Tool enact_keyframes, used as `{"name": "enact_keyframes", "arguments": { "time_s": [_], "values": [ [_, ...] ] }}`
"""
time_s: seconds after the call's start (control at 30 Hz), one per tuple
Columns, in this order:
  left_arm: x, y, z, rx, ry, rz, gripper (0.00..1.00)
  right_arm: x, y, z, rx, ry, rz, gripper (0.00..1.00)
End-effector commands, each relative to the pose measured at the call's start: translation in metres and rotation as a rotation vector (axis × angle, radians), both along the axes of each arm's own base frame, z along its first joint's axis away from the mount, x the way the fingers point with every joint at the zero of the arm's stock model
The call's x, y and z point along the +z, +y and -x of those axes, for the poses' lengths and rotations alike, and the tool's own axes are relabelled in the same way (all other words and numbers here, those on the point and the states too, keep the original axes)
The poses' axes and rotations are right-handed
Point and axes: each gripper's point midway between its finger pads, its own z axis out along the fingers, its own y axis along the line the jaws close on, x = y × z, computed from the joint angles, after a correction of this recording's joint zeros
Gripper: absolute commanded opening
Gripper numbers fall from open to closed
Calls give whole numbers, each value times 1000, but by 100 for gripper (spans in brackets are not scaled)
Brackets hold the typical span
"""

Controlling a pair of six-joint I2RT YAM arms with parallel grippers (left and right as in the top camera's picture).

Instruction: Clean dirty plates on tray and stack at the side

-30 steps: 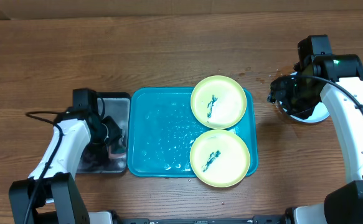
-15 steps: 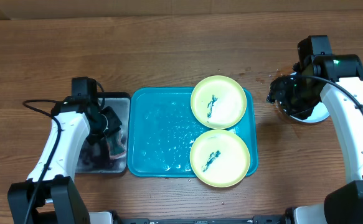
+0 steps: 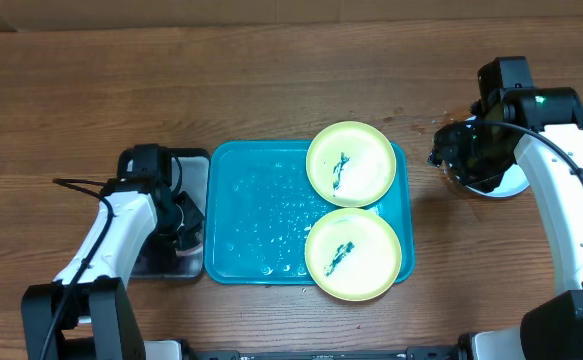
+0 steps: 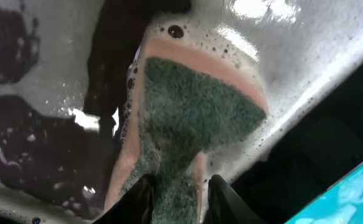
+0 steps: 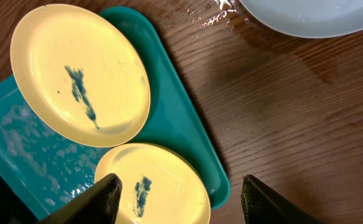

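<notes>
Left gripper (image 4: 178, 194) fingers are closing around the sponge (image 4: 200, 112) in the black tray (image 3: 193, 165); right gripper (image 5: 184, 196) fingers stand wide apart, empty; far yellow-green plate (image 3: 350, 163) and near yellow-green plate (image 3: 352, 254), both smeared, lie on the turquoise tray (image 3: 256, 215), right side; light blue plate (image 5: 306, 12) rests on the table (image 3: 271, 80), right of the tray

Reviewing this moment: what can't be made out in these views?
Light blue plate, smear or not: overhead, right arm covers most; right wrist, top edge cuts it.
Sponge, lower end: left wrist, bottom edge and left claw hide it.
Black tray, contents: overhead, left arm covers them.
</notes>
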Motion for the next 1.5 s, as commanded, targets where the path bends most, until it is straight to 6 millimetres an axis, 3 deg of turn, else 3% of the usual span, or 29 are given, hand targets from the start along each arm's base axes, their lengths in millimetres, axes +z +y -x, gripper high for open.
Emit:
{"name": "enact_keyframes", "arguments": {
  "time_s": [0.0,0.2,0.53,0.7,0.87,1.0,1.13,1.3,1.47],
  "values": [
    [-4,5,3,35,13,-27,29,-2,2,1,1,7,-8,64],
    [-5,9,4,51,20,-51,4,-2,2,1,1,6,-8,64],
    [3,17,-5,11,-8,-98,4,-2,2,0,2,6,-8,56],
    [30,19,-20,-49,-68,-116,4,-2,1,-4,21,-12,-3,56],
    [68,38,-25,-46,-69,-225,4,-8,1,-9,54,-12,3,56],
    [81,40,-32,-94,-85,-245,4,-17,1,-10,59,14,3,54],
    [80,37,-35,-170,-88,-234,4,-38,5,-5,123,69,8,54],
    [80,35,-36,-182,-92,-223,4,-86,7,5,157,148,3,54],
    [80,35,-35,-183,-88,-221,4,-113,34,7,263,121,-131,52]
  ]
}}
